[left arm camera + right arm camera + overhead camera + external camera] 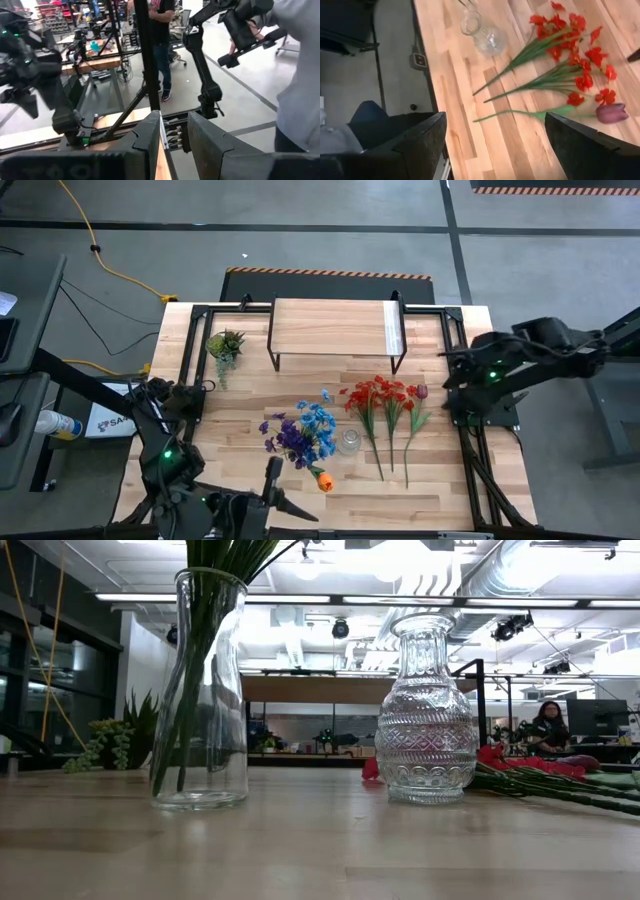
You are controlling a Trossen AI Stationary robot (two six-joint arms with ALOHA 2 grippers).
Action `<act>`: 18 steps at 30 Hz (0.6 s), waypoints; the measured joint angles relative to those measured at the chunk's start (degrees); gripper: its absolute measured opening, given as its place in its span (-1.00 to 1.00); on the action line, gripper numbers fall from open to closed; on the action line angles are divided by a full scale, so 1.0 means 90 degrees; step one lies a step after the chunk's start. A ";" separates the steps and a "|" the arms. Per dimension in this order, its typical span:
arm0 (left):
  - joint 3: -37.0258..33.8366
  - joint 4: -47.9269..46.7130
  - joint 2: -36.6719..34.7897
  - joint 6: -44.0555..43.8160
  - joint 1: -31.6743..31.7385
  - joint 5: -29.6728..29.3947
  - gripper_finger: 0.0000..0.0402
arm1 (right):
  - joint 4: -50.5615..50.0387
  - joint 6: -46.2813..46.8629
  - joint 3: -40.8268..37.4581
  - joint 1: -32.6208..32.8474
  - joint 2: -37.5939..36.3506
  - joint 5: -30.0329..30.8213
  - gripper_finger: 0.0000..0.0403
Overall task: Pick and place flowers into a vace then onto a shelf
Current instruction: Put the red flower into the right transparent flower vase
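Light-wood desk point(240, 405): red long-stemmed flowers point(385, 415) lie stems toward its near edge, blooms toward the low wooden shelf point(335, 328). Right gripper point(495, 135) gapes empty; left gripper point(172, 132) narrowly parted, empty.

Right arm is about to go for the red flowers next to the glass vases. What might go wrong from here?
1. The red flowers lie in a tangle, stems side by side. The right gripper, jaws wide, may lift several at once, or the maroon tulip too.
2. The patterned vase has a narrow neck and stands right beside the stems, so a sweeping stem may tip it.
3. The tall vase already holds many stems, which leaves little room for more.
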 joint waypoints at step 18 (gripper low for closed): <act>0.0005 -0.1790 -0.0002 -0.2835 0.0000 -0.0089 -0.33 | 0.0607 0.1634 -0.2569 -0.0002 -0.0312 0.0279 0.63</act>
